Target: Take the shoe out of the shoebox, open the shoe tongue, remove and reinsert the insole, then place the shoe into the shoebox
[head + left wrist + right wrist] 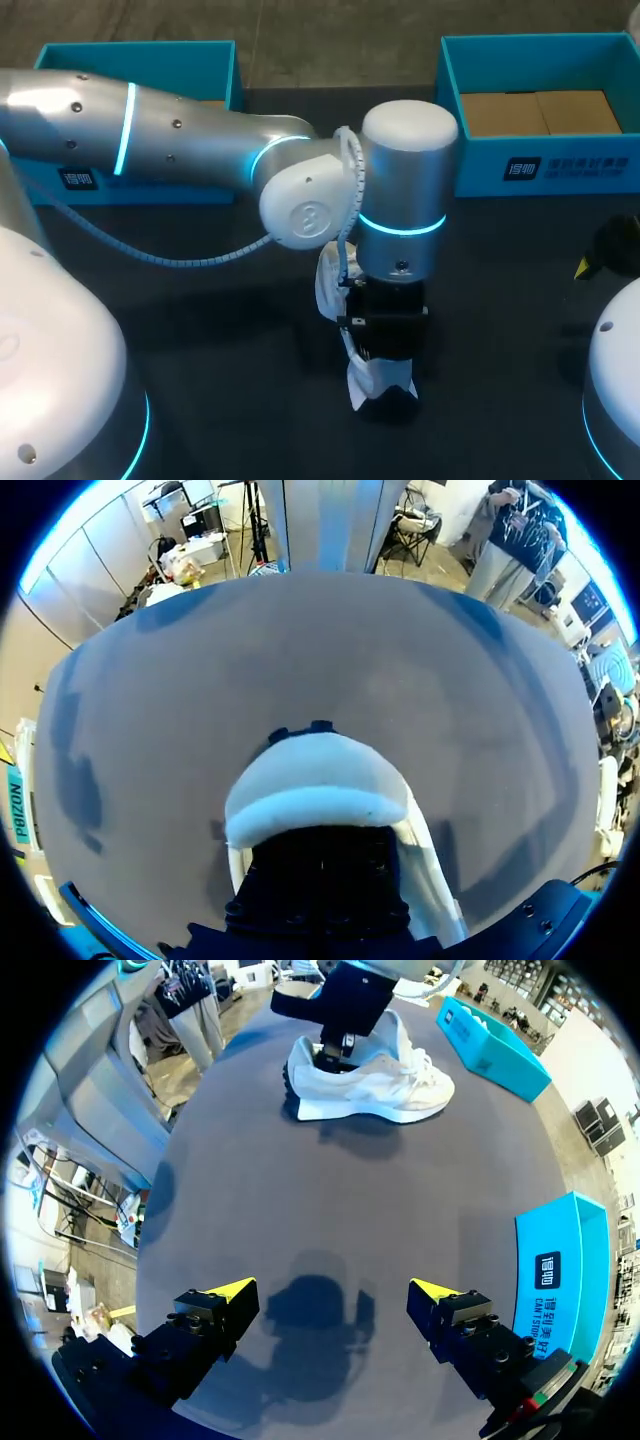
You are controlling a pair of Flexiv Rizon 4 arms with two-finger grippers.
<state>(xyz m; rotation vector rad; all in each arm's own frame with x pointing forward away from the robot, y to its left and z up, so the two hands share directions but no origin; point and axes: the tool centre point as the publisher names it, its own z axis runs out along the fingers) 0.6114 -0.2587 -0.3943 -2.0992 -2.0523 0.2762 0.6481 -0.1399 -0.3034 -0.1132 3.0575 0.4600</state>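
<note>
A white sneaker (362, 385) lies on its sole on the dark table, in the middle near the front. My left arm reaches in over it, and my left gripper (386, 335) points straight down into the shoe's opening at the heel. In the left wrist view the padded heel collar (315, 785) curves just ahead of the dark gripper body; the fingertips are hidden inside the shoe. The right wrist view shows the sneaker (385, 1085) side-on with the left gripper (335, 1052) standing in its heel end. My right gripper (335, 1295) hangs open over bare table, well away from the shoe.
Two blue boxes stand at the back. The left one (140, 60) is partly behind my left arm. The right one (545, 165) has brown cardboard in it. My right gripper (600, 258) is at the table's right edge, near the box (560, 1270).
</note>
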